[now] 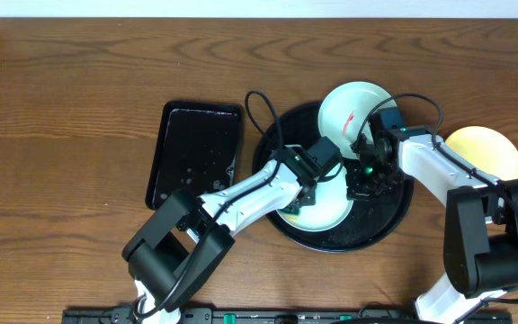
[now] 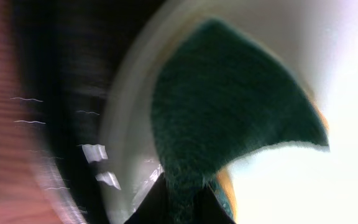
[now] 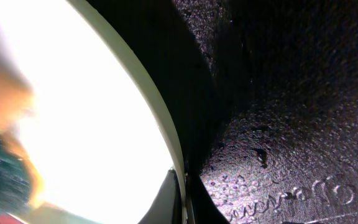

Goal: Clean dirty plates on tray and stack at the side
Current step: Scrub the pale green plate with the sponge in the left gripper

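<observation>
The round black tray [image 1: 380,220] holds two pale mint plates. One plate [image 1: 349,108] with a red smear leans on the tray's far rim. The other plate [image 1: 329,212] lies in the tray's middle. My left gripper [image 1: 300,200] is shut on a green and yellow sponge [image 2: 229,106], which is pressed on that plate [image 2: 278,193]. My right gripper [image 1: 361,178] is shut on the same plate's right rim [image 3: 166,143]. The pale yellow plate [image 1: 486,151] lies on the table to the right of the tray.
A smaller rectangular black tray [image 1: 196,153], wet with droplets, lies left of the round tray. The round tray's floor [image 3: 291,124] is wet. The wooden table [image 1: 61,108] spreads all around.
</observation>
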### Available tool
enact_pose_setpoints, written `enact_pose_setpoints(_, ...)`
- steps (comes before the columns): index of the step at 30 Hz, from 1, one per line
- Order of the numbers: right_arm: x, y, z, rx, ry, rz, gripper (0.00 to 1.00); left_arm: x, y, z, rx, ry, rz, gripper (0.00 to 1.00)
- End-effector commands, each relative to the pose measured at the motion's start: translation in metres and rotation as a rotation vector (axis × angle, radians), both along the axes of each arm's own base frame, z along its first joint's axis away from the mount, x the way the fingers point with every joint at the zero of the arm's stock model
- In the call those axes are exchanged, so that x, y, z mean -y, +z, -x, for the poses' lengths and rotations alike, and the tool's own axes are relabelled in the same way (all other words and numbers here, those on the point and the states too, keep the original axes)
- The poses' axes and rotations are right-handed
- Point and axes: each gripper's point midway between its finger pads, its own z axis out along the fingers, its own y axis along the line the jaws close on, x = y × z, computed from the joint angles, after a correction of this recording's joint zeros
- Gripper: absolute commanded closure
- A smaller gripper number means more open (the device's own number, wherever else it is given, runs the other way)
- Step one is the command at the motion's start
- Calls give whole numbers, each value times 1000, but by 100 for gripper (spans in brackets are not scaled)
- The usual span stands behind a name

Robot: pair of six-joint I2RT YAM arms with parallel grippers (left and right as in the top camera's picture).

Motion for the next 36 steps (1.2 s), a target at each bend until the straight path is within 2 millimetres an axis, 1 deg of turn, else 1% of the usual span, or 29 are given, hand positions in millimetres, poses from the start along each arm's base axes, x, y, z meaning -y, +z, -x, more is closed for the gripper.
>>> enact_pose_setpoints(1,15,-10,2,-11,1,92,99,-65,9,-30,161,12,-352,92)
enact_pose_setpoints(2,15,-10,2,-11,1,92,99,-66,14,-33,176,12,-370,92)
enact_pose_setpoints(4,15,-10,2,-11,1,92,99,-64,19,-37,186,13,-369,93)
enact_pose_setpoints(6,16,-10,2,-12,1,92,99,-58,18,-37,178,15,-339,93)
enact_pose_setpoints(7,16,-10,2,-13,1,92,99,-52,15,-34,158,15,-299,92)
enact_pose_setpoints(8,16,-10,3,-15,1,93,99,-43,11,-31,128,15,-249,92)
enact_pose_setpoints(10,16,-10,3,-17,1,93,99,-19,3,-22,58,9,-121,93)
enact_pose_setpoints(12,16,-10,3,-18,1,94,99,11,-2,-12,-18,-7,37,93)
enact_pose_setpoints(13,16,-10,3,-18,1,93,99,30,-3,-8,-58,-20,131,93)
enact_pose_setpoints(15,16,-10,3,-17,1,93,99,58,-3,-1,-112,-48,266,92)
enact_pose_setpoints(18,16,-10,3,-18,1,93,99,88,-4,7,-173,-87,401,92)
enact_pose_setpoints(20,16,-10,3,-17,1,93,99,105,-13,18,-235,-107,465,92)
enact_pose_setpoints(21,16,-10,3,-17,1,93,99,109,-18,24,-264,-100,476,92)
enact_pose_setpoints(23,16,-10,3,-17,1,93,99,111,-25,30,-305,-97,486,92)
enact_pose_setpoints(25,16,-10,3,-17,1,93,99,109,-28,33,-319,-95,475,93)
enact_pose_setpoints(30,16,-10,3,-18,1,93,99,105,-28,36,-315,-159,460,93)
enact_pose_setpoints(32,16,-10,3,-18,1,93,99,87,-34,35,-308,-154,373,93)
enact_pose_setpoints(34,16,-10,3,-18,1,93,99,63,-40,30,-280,-126,259,93)
enact_pose_setpoints(36,16,-10,3,-17,1,93,99,35,-41,23,-239,-97,131,93)
